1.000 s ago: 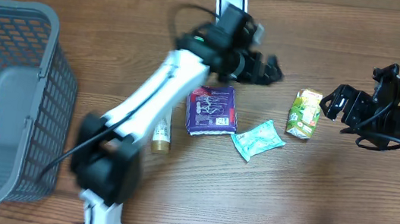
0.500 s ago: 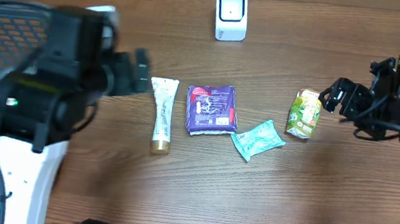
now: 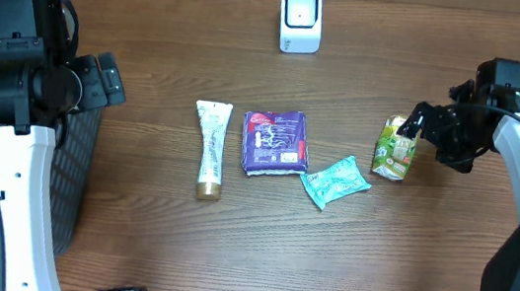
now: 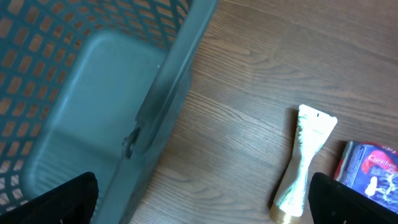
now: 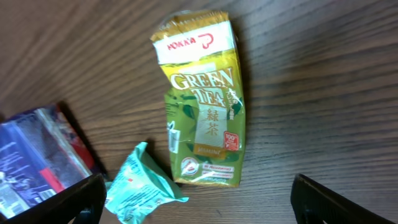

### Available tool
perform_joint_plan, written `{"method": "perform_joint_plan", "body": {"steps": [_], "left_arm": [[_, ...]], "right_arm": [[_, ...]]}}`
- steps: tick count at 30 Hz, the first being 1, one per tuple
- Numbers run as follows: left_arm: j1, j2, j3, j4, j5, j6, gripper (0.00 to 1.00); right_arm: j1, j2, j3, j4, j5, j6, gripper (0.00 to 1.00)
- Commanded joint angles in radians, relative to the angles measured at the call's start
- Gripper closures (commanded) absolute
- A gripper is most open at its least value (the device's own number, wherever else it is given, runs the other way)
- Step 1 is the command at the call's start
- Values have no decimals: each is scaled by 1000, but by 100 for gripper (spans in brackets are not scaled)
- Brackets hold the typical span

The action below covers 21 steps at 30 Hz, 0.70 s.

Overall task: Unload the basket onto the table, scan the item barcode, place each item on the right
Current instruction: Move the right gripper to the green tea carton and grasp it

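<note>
Brown wood-grain tabletop (image 3: 374, 269) is carrying four items in a loose row: white squeeze tube with a gold cap (image 3: 209, 149), purple flat foil packet (image 3: 276, 143), small teal crinkled sachet (image 3: 335, 182), and green and yellow tea pouch (image 3: 396, 148). White box-shaped scanner (image 3: 300, 18) is standing at the far edge, well apart from the pouch.

Right gripper (image 3: 426, 128) is hovering just beside the pouch's far right corner, jaws spread wide and holding nothing. Whether a finger is touching the foil, cannot tell. Left gripper (image 3: 112, 81) is hanging over the rim of the grey plastic mesh basket (image 4: 168, 87), jaws likewise spread and empty.

Step in hand, as I am reading it: the approach to the tea pouch, grasp not yet made. Pouch is lying flat, printed face up. No barcode is showing, so it is probably sitting on the underside. Next move is calling for the jaws to straddle the pouch across its narrow width, close, lift, then turn the hidden face toward the scanner.

Room: teal sachet is lying at the pouch's near left corner, touching or nearly so, and a low jaw on that side is risking a nudge. Right of the pouch, bare wood is running open. A path to the scanner is crossing bare tabletop, away from the purple packet.
</note>
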Motion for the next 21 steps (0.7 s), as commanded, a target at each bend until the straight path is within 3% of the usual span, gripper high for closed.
{"method": "perform_joint_plan", "body": {"steps": [1, 4, 5, 7, 14, 21], "left_arm": [[5, -3, 0, 5, 25, 107, 1], [5, -3, 0, 12, 166, 214, 0], [3, -3, 0, 19, 315, 285, 2], [-5, 0, 0, 13, 473, 344, 3], [-11, 6, -118, -83, 473, 246, 0], [-10, -77, -280, -56, 457, 222, 0]], "right_arm": [[0, -3, 7, 2, 2, -29, 4], [0, -3, 7, 2, 2, -29, 3], [0, -3, 7, 3, 2, -29, 2], [0, -3, 7, 9, 2, -29, 1], [0, -3, 6, 25, 2, -29, 0], [46, -3, -77, 149, 26, -32, 1]]}}
